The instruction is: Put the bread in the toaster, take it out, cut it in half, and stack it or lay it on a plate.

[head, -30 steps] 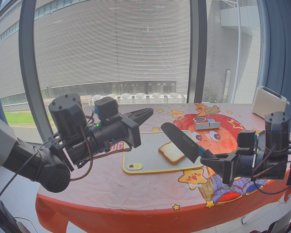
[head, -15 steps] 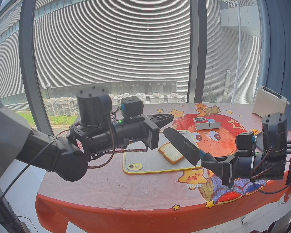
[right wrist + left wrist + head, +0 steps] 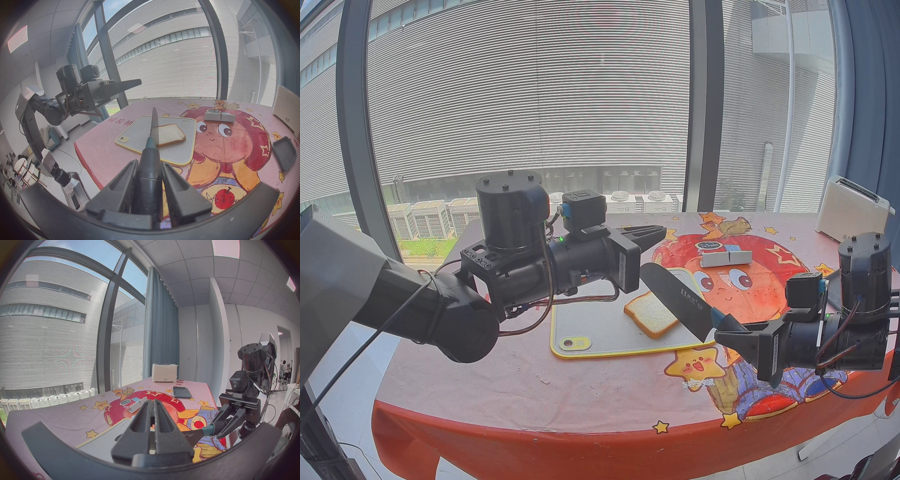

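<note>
Clenched empty, the left gripper (image 3: 656, 234) has swung over the cutting board (image 3: 594, 319), likely to steady the bread (image 3: 651, 312) beneath the knife (image 3: 678, 299) that the right gripper (image 3: 728, 332) grasps.

Tall windows (image 3: 700, 106) face a ribbed grey building (image 3: 531, 94); a blue curtain (image 3: 161, 333), white walls (image 3: 187, 340), panelled ceiling (image 3: 200, 268).

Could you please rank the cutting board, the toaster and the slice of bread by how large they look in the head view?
1. cutting board, largest even though partly hidden.
2. toaster, which stands farther back and still looks bigger than the bread.
3. slice of bread, smallest.
</note>
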Controlling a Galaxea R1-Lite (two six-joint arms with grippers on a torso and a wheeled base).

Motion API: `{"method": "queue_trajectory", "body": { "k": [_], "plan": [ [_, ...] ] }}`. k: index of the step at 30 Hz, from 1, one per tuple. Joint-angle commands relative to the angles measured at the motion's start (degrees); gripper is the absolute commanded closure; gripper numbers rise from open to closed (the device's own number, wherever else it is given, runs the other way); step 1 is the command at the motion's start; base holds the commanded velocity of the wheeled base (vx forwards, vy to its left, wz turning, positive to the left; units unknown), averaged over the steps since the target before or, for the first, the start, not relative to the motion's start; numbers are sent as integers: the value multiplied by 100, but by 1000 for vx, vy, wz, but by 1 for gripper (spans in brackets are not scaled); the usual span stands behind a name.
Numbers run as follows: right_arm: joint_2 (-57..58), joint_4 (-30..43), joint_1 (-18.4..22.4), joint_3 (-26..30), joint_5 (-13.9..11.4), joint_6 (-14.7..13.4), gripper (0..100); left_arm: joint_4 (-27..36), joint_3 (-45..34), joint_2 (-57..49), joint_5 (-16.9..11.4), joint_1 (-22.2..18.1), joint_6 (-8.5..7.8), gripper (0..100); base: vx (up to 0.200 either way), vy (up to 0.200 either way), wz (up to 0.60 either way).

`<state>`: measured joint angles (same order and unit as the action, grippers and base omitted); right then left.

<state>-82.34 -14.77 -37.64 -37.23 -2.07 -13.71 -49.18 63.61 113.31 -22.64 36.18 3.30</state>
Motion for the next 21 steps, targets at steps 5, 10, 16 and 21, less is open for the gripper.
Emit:
{"method": "queue_trajectory", "body": {
  "k": [5,10,16,21],
  "plan": [
    [-2,-25,-6,14,-4,9,100,-4,-33,-72,137,12,21,100,0,-120,0],
    [-28,-69,-24,32,-4,18,100,-31,-51,-11,146,-41,-23,100,0,0,0],
    [-46,-96,-85,-30,-56,0,100,-31,-121,-2,128,-76,-453,100,0,0,0],
    [-55,-96,-208,-100,23,0,100,22,-77,-11,84,-208,-445,100,0,0,0]
  ]
}}
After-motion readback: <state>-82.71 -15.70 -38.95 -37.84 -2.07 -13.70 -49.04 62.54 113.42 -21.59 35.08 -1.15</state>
